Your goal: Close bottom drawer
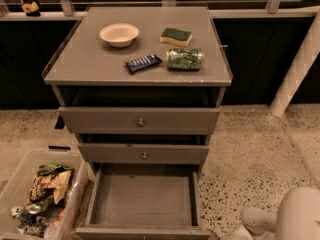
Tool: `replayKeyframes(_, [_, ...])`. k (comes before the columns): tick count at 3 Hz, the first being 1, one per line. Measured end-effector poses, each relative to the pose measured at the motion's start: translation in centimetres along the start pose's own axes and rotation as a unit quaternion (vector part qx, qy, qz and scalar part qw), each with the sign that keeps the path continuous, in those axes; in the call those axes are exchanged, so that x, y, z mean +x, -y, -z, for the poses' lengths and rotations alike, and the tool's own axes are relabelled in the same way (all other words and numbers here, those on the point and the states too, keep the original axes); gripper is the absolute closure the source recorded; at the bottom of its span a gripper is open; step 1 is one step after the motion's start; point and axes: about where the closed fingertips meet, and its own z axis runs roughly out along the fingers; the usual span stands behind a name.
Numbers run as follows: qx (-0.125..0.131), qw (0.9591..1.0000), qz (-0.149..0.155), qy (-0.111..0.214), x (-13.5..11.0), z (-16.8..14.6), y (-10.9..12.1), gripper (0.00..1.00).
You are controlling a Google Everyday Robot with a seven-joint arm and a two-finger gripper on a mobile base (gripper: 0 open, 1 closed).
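The bottom drawer [144,200] of the grey cabinet [75,71] is pulled far out toward me. It is a shallow grey box and it is empty. Its low front panel [142,232] lies at the lower edge of the view, and its knob is hidden. My gripper is out of view. Only a white rounded part of my arm [292,216] shows at the bottom right, to the right of the open drawer and apart from it.
The top drawer front [140,120] and middle drawer front [144,154] stand slightly out. On the cabinet top lie a bowl [119,34], a sponge [176,36], a green can [185,59] and a dark snack bar [143,63]. A clear bin [12,186] of snack bags and cans stands left of the drawer. A white post [299,66] stands at right.
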Motion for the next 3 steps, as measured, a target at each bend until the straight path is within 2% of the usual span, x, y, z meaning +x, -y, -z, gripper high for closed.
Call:
replayKeyframes(1, [-0.018, 0.9997, 0.009, 0.012, 1.15, -0.05, 4.32, 0.00])
replayKeyframes(3, [-0.026, 0.9996, 0.003, 0.012, 1.30, -0.55, 4.84, 0.00])
